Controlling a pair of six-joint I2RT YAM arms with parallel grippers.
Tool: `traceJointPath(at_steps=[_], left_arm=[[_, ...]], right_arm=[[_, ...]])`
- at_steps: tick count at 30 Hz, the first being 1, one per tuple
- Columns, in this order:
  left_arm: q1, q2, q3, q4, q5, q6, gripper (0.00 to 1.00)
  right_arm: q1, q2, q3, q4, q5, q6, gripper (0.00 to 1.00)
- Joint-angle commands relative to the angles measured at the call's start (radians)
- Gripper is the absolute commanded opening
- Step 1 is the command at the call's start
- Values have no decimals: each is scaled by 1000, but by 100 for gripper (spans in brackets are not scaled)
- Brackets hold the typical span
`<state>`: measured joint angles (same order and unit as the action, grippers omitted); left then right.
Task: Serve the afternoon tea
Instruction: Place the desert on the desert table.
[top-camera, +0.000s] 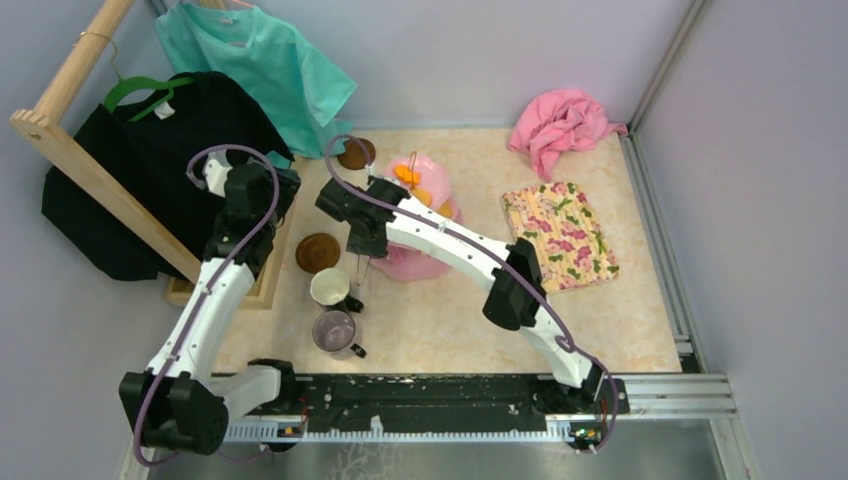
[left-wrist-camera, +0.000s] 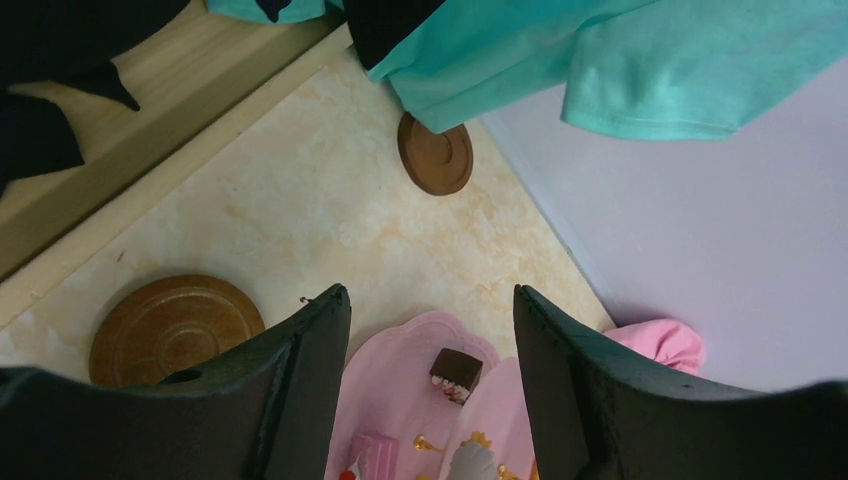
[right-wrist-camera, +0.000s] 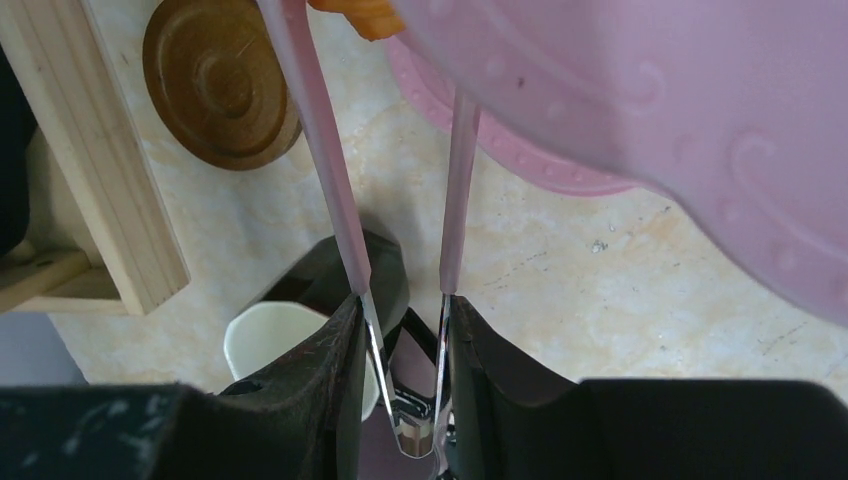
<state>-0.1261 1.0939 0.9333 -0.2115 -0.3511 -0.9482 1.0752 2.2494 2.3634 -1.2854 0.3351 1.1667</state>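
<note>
Right claw (right-wrist-camera: 405, 305): clamped on pink-handled metal tongs (right-wrist-camera: 335, 200), which point toward an orange snack (right-wrist-camera: 355, 12) at the pink three-tier plastic cake stand (top-camera: 418, 263). The stand is mid-tabletop, at 1 o'clock from the white ceramic mug (top-camera: 329, 287).
Left claw (left-wrist-camera: 430, 320): apart, empty.
Risk: a weak squeeze could drop the snack; the tongs could knock the stand.

Top cam looks down on whole table (top-camera: 620, 320) fr. behind; both wrist cams close, low, share brown saucer (left-wrist-camera: 175, 325).
</note>
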Motion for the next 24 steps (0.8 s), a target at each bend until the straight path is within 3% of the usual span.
traceJointPath(at_steps=[1,22,24], left_arm=[[11,7,64,-10,-29,46,67],[12,35,75,25,-15,85,66],[13,37,75,26,-16,88,65]], right_arm=[[-15,32,60,-1,7,77,0],[-74,29,33,17,36,83,0],[-81,26,25,30,29,77,4]])
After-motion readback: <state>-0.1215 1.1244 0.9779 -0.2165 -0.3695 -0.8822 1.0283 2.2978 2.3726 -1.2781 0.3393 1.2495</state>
